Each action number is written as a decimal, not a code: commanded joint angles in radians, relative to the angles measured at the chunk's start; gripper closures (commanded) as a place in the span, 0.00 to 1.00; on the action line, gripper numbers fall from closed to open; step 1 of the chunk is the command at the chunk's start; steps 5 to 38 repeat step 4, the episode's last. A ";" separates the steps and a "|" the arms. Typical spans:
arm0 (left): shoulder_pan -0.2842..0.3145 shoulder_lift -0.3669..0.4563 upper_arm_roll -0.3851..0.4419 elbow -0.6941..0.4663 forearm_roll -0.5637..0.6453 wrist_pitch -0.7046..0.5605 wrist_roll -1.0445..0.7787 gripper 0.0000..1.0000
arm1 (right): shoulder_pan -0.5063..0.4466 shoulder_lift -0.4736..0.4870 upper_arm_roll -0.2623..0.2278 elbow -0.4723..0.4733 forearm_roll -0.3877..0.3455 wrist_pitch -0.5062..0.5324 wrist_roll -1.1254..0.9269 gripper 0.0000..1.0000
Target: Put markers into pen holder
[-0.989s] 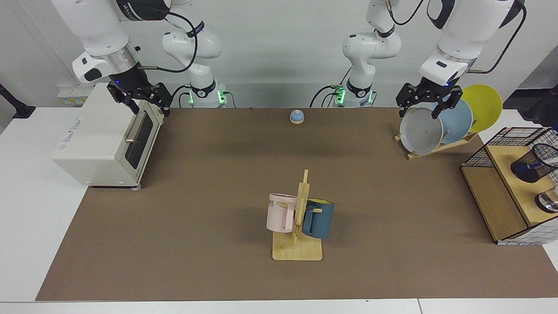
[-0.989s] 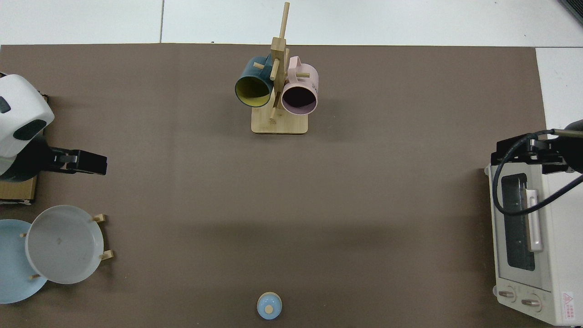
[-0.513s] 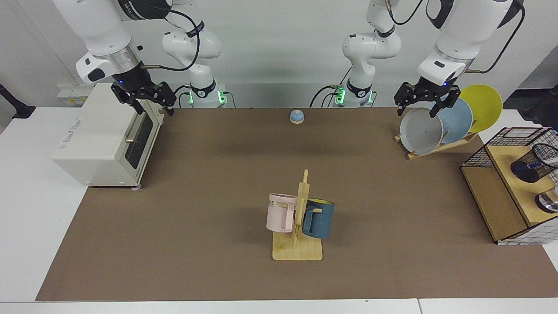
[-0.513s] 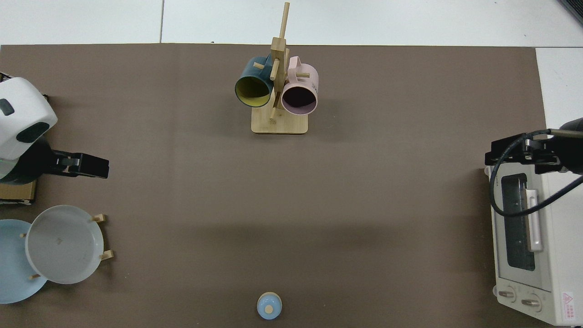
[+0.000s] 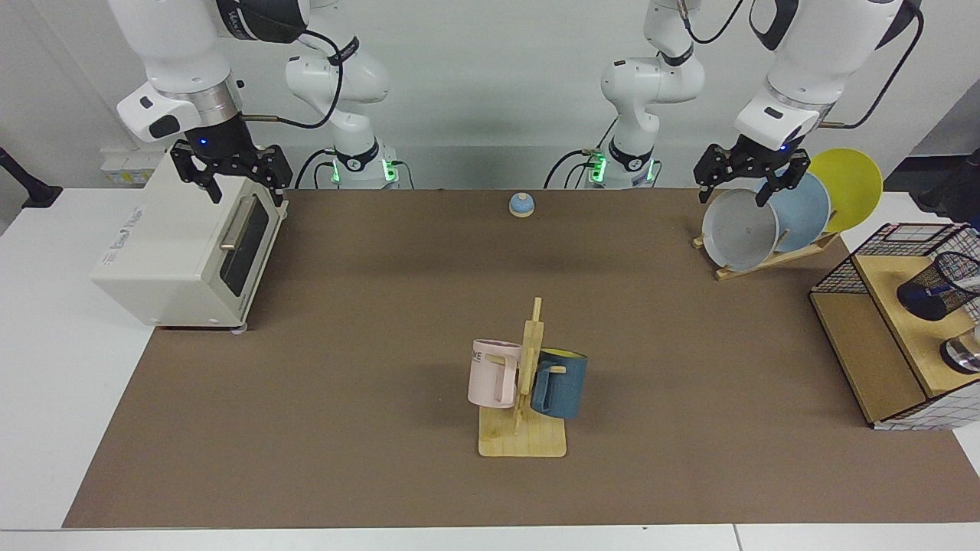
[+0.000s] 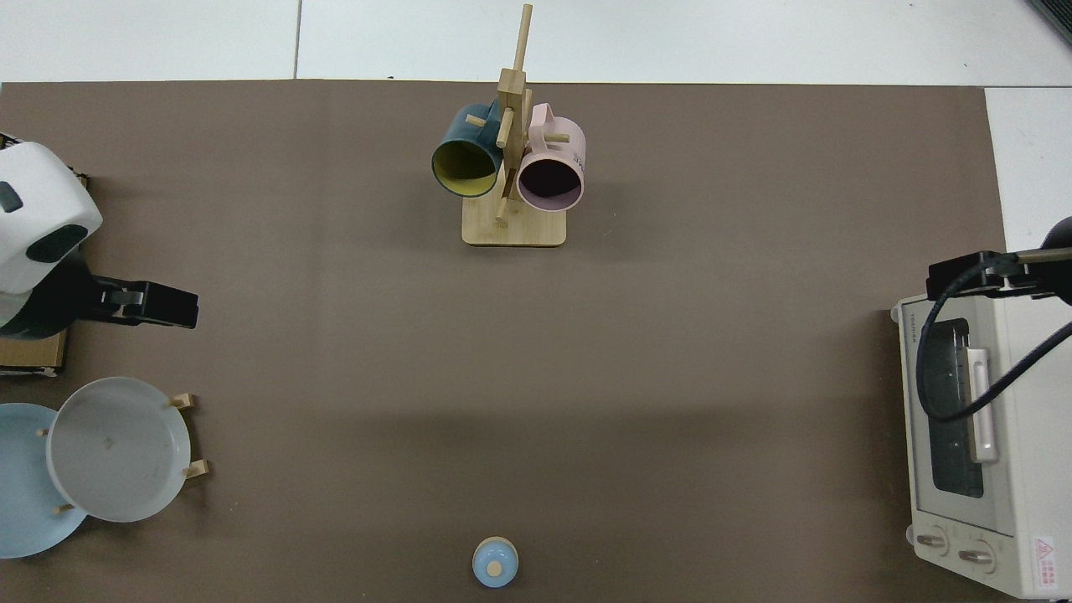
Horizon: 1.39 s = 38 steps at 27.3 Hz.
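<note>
Black wire mesh forms the pen holder [image 5: 945,285], a cylindrical cup that stands upright on the wooden top of a wire-sided shelf [image 5: 880,348] at about 3 o'clock in the facing view; a marker [image 5: 935,290], showing only as a blue and white glint through the mesh, appears to rest already inside it, though too little shows to be sure; a shiny round metal object [image 5: 963,354] sits just beside the cup on the same shelf. Left gripper [image 5: 751,184] hangs empty with its fingers spread wide above the grey plate [image 5: 739,229] at about 2 o'clock, the plate leaning smooth and glossy in a wooden rack with a pale blue plate [image 5: 804,210] and a yellow plate [image 5: 850,184] behind it; right gripper [image 5: 232,177] hovers at about 10 o'clock over the cream metal toaster oven [image 5: 184,249], likewise spread wide and holding nothing. By judgement the step in hand is the close of the task or a return to rest, since no marker lies loose on the brown felt-like mat [image 5: 367,329]; any next move would call for checking that the slim barrel sits fully inside the upright cup. At centre a bamboo mug tree [image 5: 524,398] carries a pink mug [image 5: 492,373] and a dark blue mug [image 5: 560,383]; a small blue domed bell [image 5: 521,204] stands at 12 o'clock.
</note>
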 commanded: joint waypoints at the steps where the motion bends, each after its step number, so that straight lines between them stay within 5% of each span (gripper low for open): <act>1: -0.005 -0.007 0.009 0.007 -0.014 -0.017 0.014 0.00 | -0.006 -0.017 0.001 -0.020 -0.019 0.017 -0.055 0.00; 38: -0.005 -0.009 0.010 0.007 -0.012 -0.014 0.015 0.00 | -0.007 -0.017 0.001 -0.020 -0.014 0.011 -0.055 0.00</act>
